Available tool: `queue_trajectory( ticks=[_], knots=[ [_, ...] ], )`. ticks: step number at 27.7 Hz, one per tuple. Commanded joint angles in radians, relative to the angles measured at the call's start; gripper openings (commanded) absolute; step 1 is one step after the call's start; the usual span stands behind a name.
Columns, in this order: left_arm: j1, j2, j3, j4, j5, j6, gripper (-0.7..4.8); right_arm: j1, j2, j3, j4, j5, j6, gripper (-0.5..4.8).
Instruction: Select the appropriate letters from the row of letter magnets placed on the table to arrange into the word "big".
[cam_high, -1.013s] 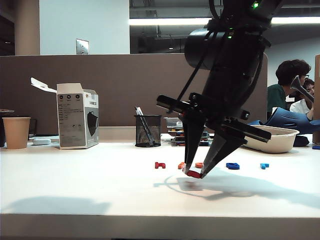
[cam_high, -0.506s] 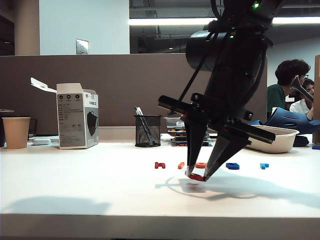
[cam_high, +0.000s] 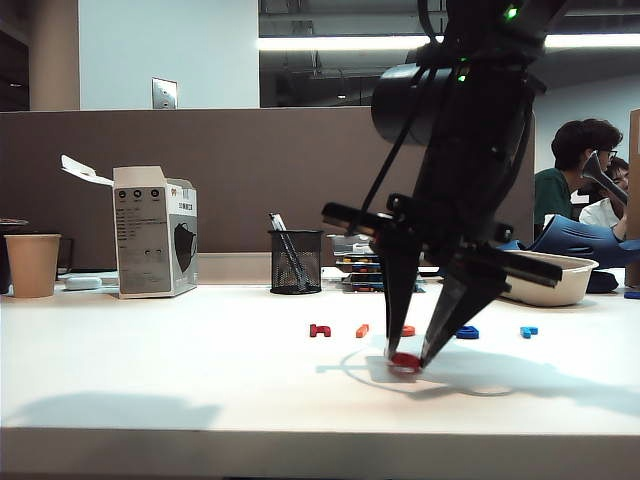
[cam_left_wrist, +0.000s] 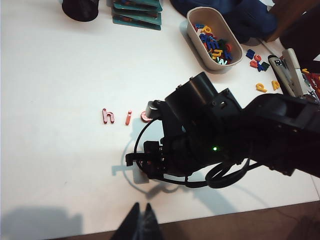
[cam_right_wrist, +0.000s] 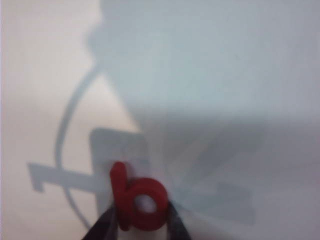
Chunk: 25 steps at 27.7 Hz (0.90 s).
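White table (cam_high: 150, 380): right gripper (cam_right_wrist: 137, 220) jaws clamp red "b" (cam_right_wrist: 136, 197); left gripper (cam_left_wrist: 141, 222) closed.

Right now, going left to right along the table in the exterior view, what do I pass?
Paper cup → white carton → mesh pen cup → dark red letter → orange "i" → right gripper holding the red "b" → light blue letter.

Letter row mid-table, one letter nearer in the right gripper

On the table (cam_high: 150, 380), the right gripper (cam_high: 405, 360) pinches the "b" (cam_high: 404, 361) just near of the row of letter magnets (cam_high: 420, 331). The pen cup (cam_high: 296, 262) stands far behind the row; the left gripper (cam_left_wrist: 140, 225) hangs well nearer, apart.
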Motion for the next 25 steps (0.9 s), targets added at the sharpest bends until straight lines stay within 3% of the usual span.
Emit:
queue_trajectory(
  ticks=[1, 7, 11, 25],
  knots=[
    [-0.001, -0.002, 0.002, 0.002, -0.009, 0.001, -0.05, 0.002, 0.037, 0.002, -0.012, -0.028, 0.002, 1.07],
    [-0.001, -0.002, 0.002, 0.002, -0.010, 0.001, -0.05, 0.002, 0.047, 0.002, -0.012, -0.036, 0.001, 1.13],
    [-0.001, -0.002, 0.002, 0.002, -0.010, 0.001, -0.05, 0.002, 0.047, 0.002, -0.015, -0.036, 0.001, 1.61],
    [-0.001, -0.002, 0.002, 0.002, -0.010, 0.001, -0.05, 0.002, 0.046, 0.008, -0.016, -0.056, 0.000, 1.82]
  ],
)
